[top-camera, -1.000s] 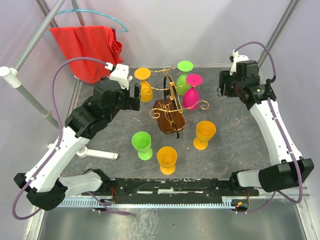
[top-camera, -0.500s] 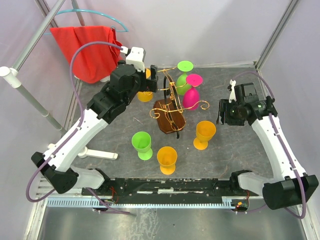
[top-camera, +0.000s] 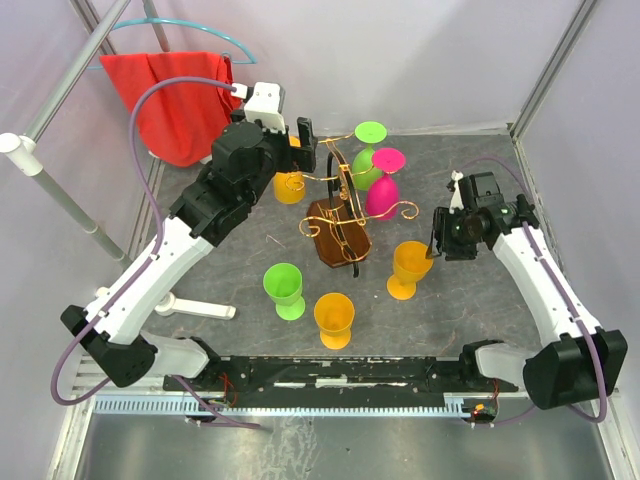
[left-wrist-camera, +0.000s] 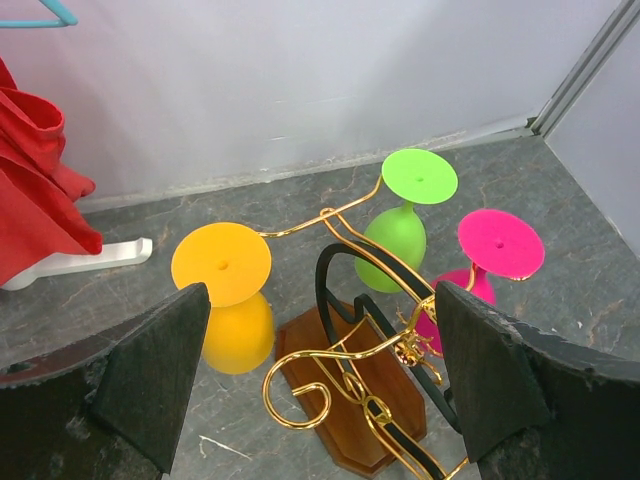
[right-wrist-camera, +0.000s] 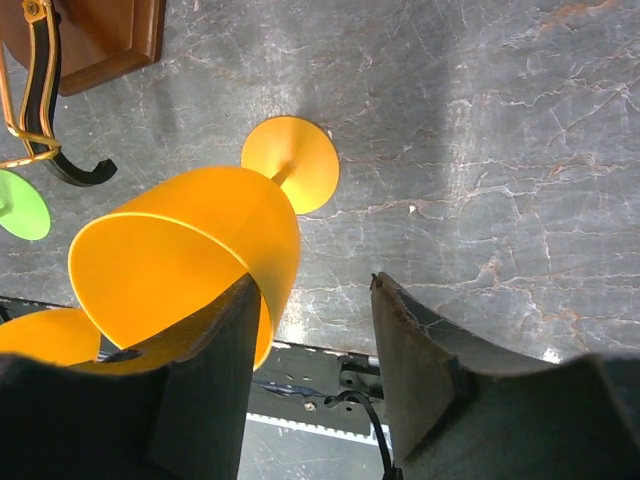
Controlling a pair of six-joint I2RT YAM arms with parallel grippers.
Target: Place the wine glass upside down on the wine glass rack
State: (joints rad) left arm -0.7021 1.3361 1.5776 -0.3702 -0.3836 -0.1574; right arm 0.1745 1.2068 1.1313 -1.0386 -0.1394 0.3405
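The wine glass rack, gold wire arms on a brown wooden base, stands mid-table. An orange, a green and a pink glass hang on it upside down. My left gripper is open and empty, above and in front of the hung orange glass, with the rack showing between its fingers. My right gripper is open at an upright orange wine glass. In the right wrist view the left finger reaches into the bowl, with its wall in the gap.
An upright green glass and another orange glass stand in front of the rack. A white handled object lies at the front left. A red cloth hangs on a hanger at the back left. Frame poles stand at the corners.
My left gripper has risen and moved right, to above the hung orange glass. My right arm has swung from the back right forward and left to the upright orange glass.
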